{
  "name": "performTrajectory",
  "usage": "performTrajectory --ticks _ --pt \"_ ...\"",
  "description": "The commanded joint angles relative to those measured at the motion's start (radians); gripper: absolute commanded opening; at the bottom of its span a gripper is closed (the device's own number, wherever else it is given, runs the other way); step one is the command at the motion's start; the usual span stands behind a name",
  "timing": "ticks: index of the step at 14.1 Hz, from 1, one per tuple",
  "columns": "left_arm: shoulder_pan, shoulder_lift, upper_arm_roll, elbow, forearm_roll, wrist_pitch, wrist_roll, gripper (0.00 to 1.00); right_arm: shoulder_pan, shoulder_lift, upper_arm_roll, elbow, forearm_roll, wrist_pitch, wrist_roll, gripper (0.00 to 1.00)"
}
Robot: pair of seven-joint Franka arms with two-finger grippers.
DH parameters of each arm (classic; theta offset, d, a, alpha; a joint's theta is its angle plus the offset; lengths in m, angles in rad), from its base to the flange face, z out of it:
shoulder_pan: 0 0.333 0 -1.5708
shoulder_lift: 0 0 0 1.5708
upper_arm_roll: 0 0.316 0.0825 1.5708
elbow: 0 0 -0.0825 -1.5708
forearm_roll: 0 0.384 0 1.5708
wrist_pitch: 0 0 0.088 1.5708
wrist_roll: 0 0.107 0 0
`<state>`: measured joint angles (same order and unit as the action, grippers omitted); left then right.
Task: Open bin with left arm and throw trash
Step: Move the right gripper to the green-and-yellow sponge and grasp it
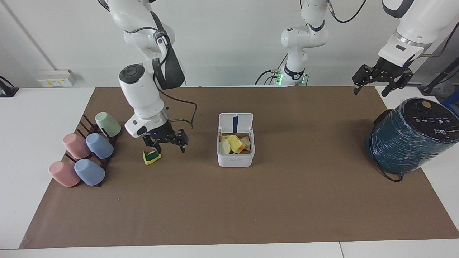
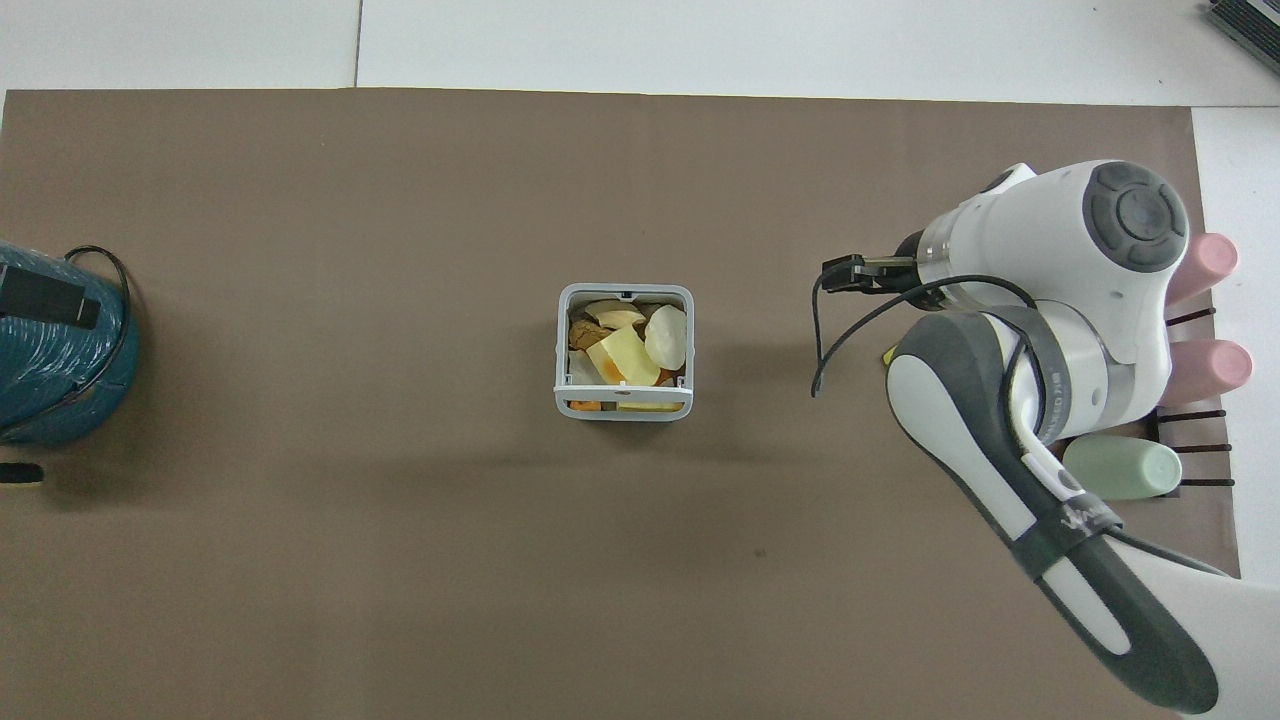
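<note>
The white bin [image 1: 235, 157] stands mid-table with its lid [image 1: 235, 123] tipped up, blue strip showing. Inside lie trash scraps, among them a cream-white oval [image 1: 225, 146] and a yellow wedge [image 1: 236, 142]; from overhead the oval [image 2: 666, 336] rests against the bin's rim [image 2: 623, 292]. A yellow piece with a green middle [image 1: 152, 156] lies on the mat toward the right arm's end. My right gripper [image 1: 166, 146] hangs open just over it, holding nothing. My left gripper [image 1: 370, 91] is open and raised, beside the teal cylinder.
A big dark teal wrapped cylinder [image 1: 408, 138] with a black cable stands at the left arm's end. Several pastel cups [image 1: 86, 154] lie on a dark rack at the right arm's end. Brown paper [image 1: 229, 208] covers the table.
</note>
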<state>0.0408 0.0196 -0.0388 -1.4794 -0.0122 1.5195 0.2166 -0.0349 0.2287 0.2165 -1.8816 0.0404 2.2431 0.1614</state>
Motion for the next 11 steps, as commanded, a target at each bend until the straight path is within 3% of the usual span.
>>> performTrajectory --ticks 1,3,8,10,11 --pt "-0.025 0.0 0.019 -0.002 0.038 0.008 0.009 1.0 -0.078 -0.045 0.012 -0.174 -0.078 0.099 -0.158 1.0" --pt "-0.025 -0.012 0.017 -0.028 0.037 0.019 0.006 1.0 -0.115 -0.036 0.014 -0.232 -0.146 0.159 -0.212 1.0" --pt "-0.016 -0.023 0.017 -0.044 0.037 0.005 0.009 1.0 -0.12 0.0 0.014 -0.292 -0.149 0.266 -0.27 1.0" --pt "-0.013 -0.023 0.017 -0.044 0.037 0.005 0.007 1.0 -0.125 0.017 0.014 -0.292 -0.149 0.276 -0.275 0.78" --pt "-0.013 -0.023 0.017 -0.044 0.037 0.005 0.009 1.0 -0.126 0.029 0.012 -0.292 -0.149 0.292 -0.276 0.58"
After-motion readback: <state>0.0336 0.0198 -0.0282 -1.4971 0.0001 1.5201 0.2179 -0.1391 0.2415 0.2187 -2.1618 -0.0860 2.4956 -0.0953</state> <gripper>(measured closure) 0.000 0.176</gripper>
